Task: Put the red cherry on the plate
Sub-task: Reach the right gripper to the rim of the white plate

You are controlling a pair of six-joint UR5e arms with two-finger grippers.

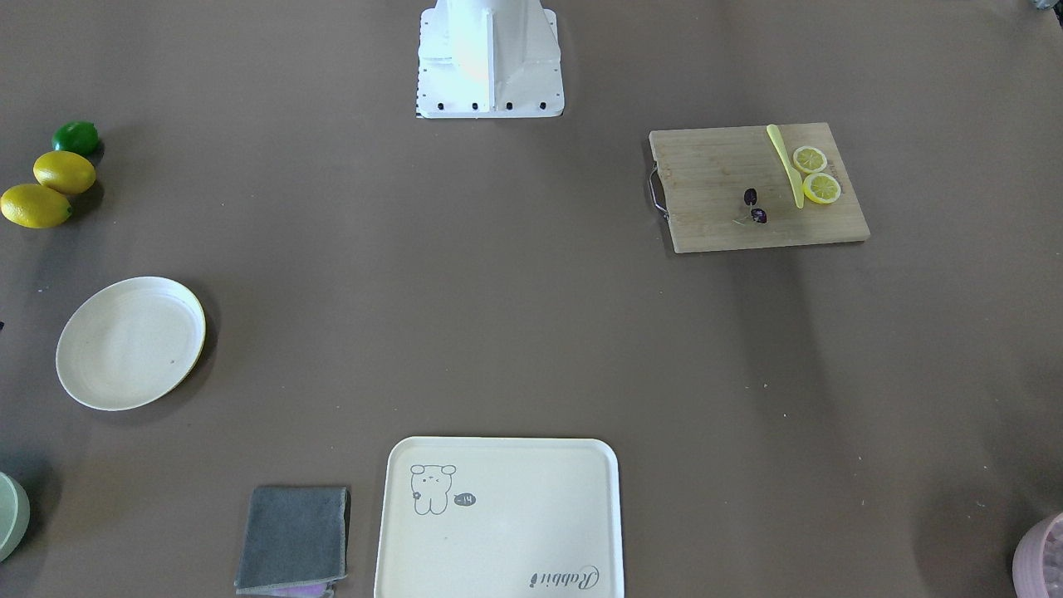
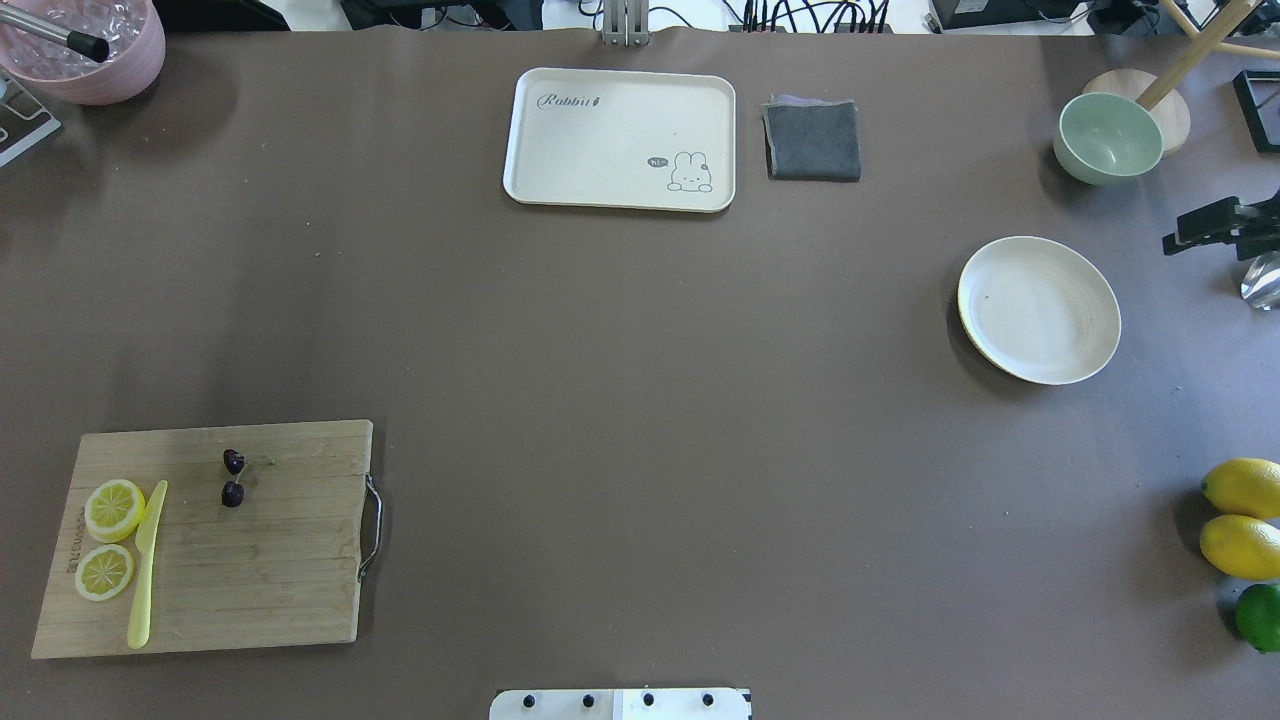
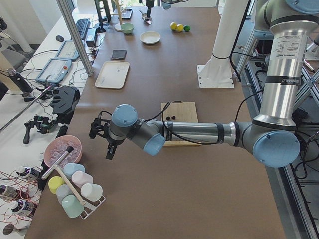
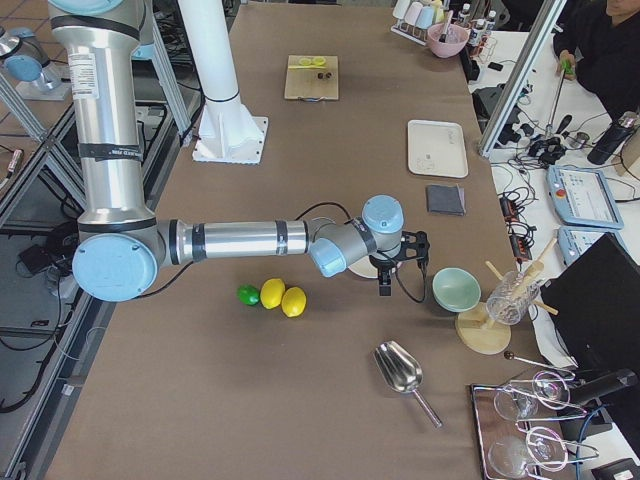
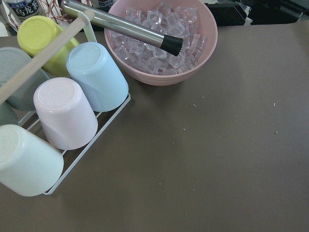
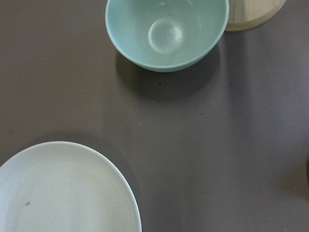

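The red cherry [image 2: 233, 477], a pair of tiny dark fruits, lies on a wooden cutting board [image 2: 260, 580] at the robot's near left, also seen in the front view [image 1: 755, 206]. The cream plate [image 2: 1040, 310] sits empty far to the right, with a dark speck inside [image 6: 63, 193]. My left gripper [image 3: 107, 145] hangs beyond the board's end, near a pink ice bowl. My right gripper [image 4: 386, 276] hovers between the plate and a green bowl. Both are open.
Two lemon slices [image 2: 110, 540] and a yellow knife [image 2: 146, 565] share the board. A cream tray [image 2: 600, 140] and grey cloth [image 2: 812, 140] lie at the far edge. A green bowl [image 2: 1105, 135], lemons and a lime [image 2: 1255, 610], an ice bowl [image 5: 161, 41] and cups [image 5: 63, 113] ring the table's ends.
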